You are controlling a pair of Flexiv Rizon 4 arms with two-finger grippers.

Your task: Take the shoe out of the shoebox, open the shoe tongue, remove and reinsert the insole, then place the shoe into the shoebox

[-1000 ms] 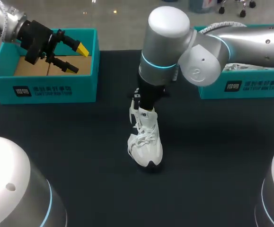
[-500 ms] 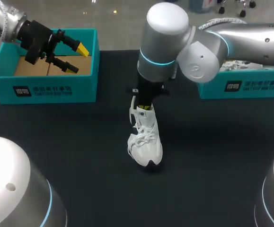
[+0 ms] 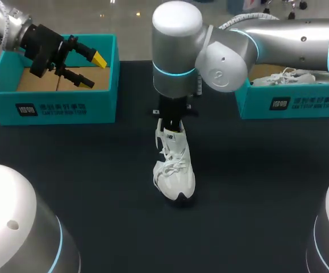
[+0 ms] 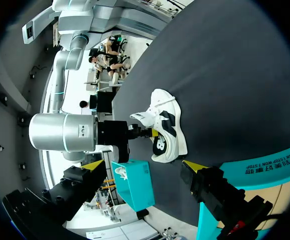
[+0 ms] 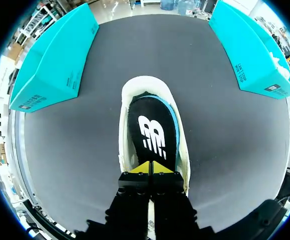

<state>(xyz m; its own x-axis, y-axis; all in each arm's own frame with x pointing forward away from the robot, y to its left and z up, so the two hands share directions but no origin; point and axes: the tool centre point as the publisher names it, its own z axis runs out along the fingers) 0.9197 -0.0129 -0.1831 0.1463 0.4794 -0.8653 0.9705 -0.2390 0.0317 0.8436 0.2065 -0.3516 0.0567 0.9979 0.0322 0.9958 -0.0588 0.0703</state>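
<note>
Our right claw [image 5: 150, 167] clamps the heel end of the black insole [image 5: 152, 132], which bears a white logo, in the white shoe [image 3: 174, 170] on the bench [image 3: 255, 187]. Our left claw [image 3: 95, 71] gapes over the black-printed left shoebox [image 3: 50, 105].

Black print runs along the front wall of the left box [image 3: 96, 108] and of the right box [image 3: 255, 105]: a small square mark, then two short lines, too small to make out. The insole [image 5: 152, 132] bears a large white letter logo. The shoe [image 4: 167, 137] has a black logo on its side.
</note>
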